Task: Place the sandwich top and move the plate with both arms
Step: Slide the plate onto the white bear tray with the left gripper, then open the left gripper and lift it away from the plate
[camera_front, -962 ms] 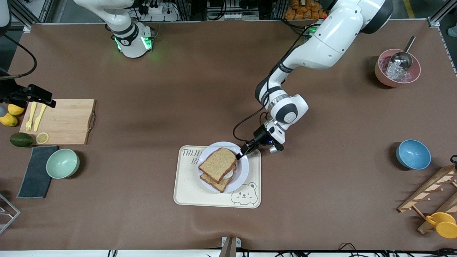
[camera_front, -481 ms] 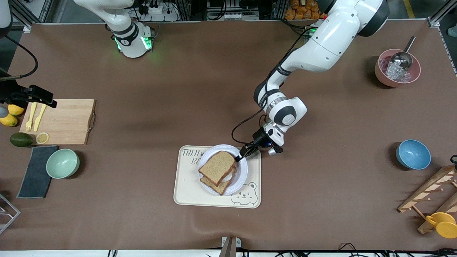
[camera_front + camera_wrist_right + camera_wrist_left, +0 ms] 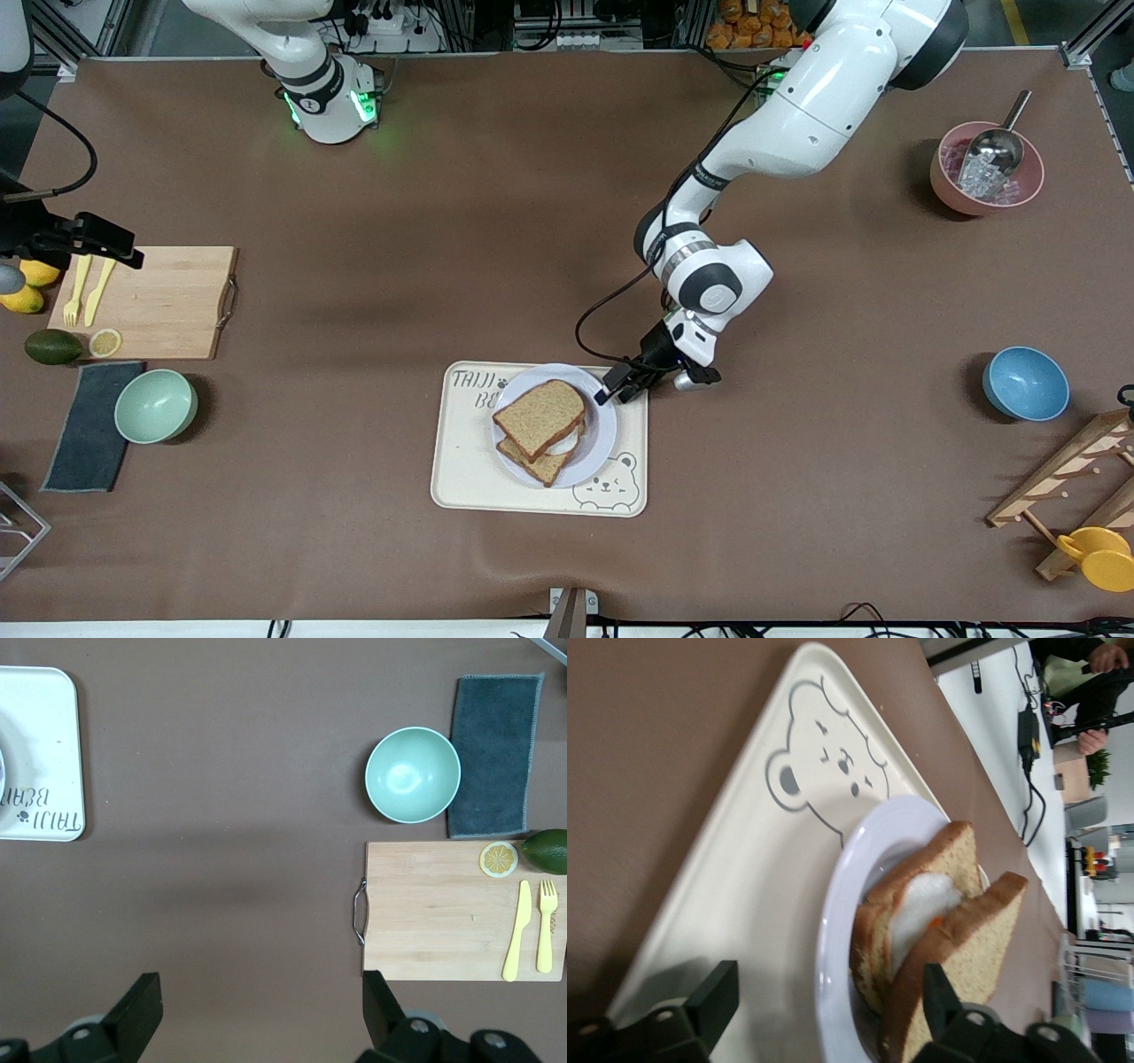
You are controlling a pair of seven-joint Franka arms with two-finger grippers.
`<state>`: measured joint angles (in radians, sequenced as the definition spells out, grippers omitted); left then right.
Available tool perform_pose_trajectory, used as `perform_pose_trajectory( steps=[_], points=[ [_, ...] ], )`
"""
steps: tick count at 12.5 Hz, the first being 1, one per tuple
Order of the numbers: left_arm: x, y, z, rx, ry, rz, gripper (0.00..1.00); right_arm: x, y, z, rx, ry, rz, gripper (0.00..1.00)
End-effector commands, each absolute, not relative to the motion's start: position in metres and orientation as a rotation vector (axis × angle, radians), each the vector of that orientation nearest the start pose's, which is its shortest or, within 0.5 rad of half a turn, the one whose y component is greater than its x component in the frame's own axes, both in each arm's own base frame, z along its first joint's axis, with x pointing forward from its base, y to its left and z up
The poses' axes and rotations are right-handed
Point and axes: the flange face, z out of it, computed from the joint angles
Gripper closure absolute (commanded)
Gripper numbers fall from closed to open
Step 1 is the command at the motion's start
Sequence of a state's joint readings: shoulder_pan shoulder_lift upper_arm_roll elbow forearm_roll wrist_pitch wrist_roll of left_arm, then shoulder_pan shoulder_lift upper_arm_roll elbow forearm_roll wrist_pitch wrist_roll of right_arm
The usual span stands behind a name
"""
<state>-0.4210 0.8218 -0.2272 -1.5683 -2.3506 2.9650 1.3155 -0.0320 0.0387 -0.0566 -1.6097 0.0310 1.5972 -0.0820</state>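
Note:
The sandwich top (image 3: 540, 415), a bare brown bread slice, lies on a lower slice with white egg (image 3: 921, 904) between them. The stack sits on the pale round plate (image 3: 604, 427). My left gripper (image 3: 618, 383) hovers low at the plate's rim on the side toward the left arm's end of the table. It is open and holds nothing. In the left wrist view the sandwich top (image 3: 983, 939) touches or nearly touches one finger and the plate rim (image 3: 831, 939) lies between the fingers. My right gripper (image 3: 259, 1010) waits open above bare table beside the cutting board.
The plate rests on a cream bear-print tray (image 3: 469, 483). At the right arm's end are a wooden cutting board (image 3: 159, 301) with yellow cutlery, a mint bowl (image 3: 156, 405) and a dark cloth (image 3: 89, 425). At the left arm's end are a blue bowl (image 3: 1025, 383), a pink bowl (image 3: 986, 168) and a wooden rack (image 3: 1063, 496).
My left gripper opened and let go of the plate's rim. The gripper drew back slightly from the bread. The right arm has not moved.

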Motion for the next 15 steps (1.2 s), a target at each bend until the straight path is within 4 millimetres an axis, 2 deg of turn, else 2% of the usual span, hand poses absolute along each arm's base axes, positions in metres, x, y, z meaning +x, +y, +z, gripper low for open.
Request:
perform_pose_trajectory(
  steps=[1, 5, 7, 9, 11, 14, 15],
  points=[
    [0.565, -0.333, 0.174, 2.270, 0.539, 0.573, 0.00, 0.565, -0.043, 0.585, -3.128, 0.032, 0.088, 0.00],
    [0.563, -0.320, 0.208, 2.376, 0.554, 0.655, 0.00, 0.566, -0.043, 0.585, -3.128, 0.032, 0.088, 0.00],
    [0.572, -0.300, 0.217, 2.492, 0.462, 0.749, 0.00, 0.567, -0.042, 0.585, -3.128, 0.027, 0.088, 0.00],
    [0.582, -0.278, 0.216, 2.528, 0.439, 0.790, 0.00, 0.567, -0.043, 0.583, -3.128, 0.032, 0.092, 0.00],
    [0.596, -0.246, 0.216, 2.578, 0.417, 0.844, 0.00, 0.567, -0.044, 0.581, -3.128, 0.035, 0.099, 0.00],
    [0.616, -0.208, 0.222, 2.601, 0.405, 0.909, 0.00, 0.567, -0.046, 0.581, -3.127, 0.039, 0.100, 0.00],
    [0.619, -0.203, 0.221, 2.612, 0.387, 0.920, 0.00, 0.567, -0.047, 0.582, -3.128, 0.039, 0.092, 0.00]
  ],
)
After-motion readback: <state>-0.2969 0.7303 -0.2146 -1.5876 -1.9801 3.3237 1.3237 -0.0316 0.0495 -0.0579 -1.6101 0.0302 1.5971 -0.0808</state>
